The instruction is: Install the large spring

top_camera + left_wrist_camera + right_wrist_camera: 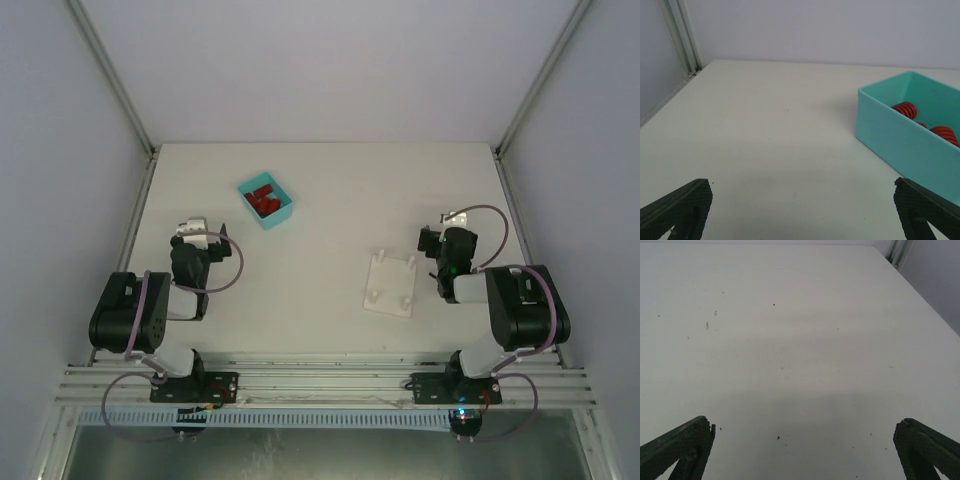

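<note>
My top camera looks steeply down on the whole table [330,180] from high up. My left wrist camera sits low, close to the teal bin [900,145], which the top view shares. My right wrist camera, well right of the bin, skims the tabletop.

Matt table [790,340]; smooth plastic bin [900,145]; springs [905,109] perhaps glossy.

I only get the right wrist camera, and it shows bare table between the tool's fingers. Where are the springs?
Observer: In the top view, several red springs lie in a teal bin, ahead and to the right of the left tool.
Operator: And the part they mount on?
Observer: A white plate with pegs lies flat between the arms, just left of the right tool.
Operator: Is the left tool carrying anything?
Observer: No. Its jaws are wide open and empty.
</note>
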### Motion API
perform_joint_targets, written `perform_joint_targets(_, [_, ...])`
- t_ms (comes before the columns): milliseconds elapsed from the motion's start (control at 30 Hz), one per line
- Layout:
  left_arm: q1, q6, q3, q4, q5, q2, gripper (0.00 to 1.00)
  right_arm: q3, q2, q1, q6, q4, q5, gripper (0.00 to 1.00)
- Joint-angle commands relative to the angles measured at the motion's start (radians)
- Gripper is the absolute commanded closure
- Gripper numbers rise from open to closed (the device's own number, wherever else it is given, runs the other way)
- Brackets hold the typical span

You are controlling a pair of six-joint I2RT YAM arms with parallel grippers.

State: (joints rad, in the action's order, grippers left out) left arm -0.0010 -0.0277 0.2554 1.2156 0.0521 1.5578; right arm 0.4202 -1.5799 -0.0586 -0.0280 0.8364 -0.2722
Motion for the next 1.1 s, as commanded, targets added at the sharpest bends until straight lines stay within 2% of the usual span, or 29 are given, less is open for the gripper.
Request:
perform_joint_targets(0, [0.001,-0.01,0.009,0.036,-0.009,-0.001,0.01,0.009,0.004,-0.003,0.009,0.023,-0.013,0.01])
perform_joint_targets(433, [0.001,-0.009,0.008,0.039,-0.011,-0.003,0.01,-0.004,0.041,-0.004,-0.003,0.009,-0.041,0.01])
perform_joint_targets(500, [0.0,-0.001,0.032,-0.008,-0.028,-0.02,0.01,-0.027,0.046,-0.006,0.003,0.05,-0.04,0.01])
perform_joint_targets(600, [-0.001,0.016,0.096,-0.204,-0.08,-0.081,0.01,-0.039,0.103,-0.013,0.015,0.053,-0.048,0.01])
perform_joint_targets(733, [-0.005,0.002,0.195,-0.414,-0.118,-0.146,0.01,0.071,0.325,-0.022,0.003,-0.336,0.004,0.01])
perform_joint_targets(800, [-0.006,-0.041,0.228,-0.47,-0.132,-0.176,0.01,0.133,0.397,-0.023,-0.049,-0.464,0.028,0.01])
perform_joint_targets(900, [-0.007,-0.121,0.289,-0.557,-0.168,-0.233,0.01,0.264,0.449,-0.022,-0.176,-0.678,0.038,0.01])
perform_joint_targets(1067, [-0.007,-0.262,0.458,-0.78,-0.2,-0.323,0.01,0.612,0.416,-0.022,-0.451,-1.279,0.003,0.01])
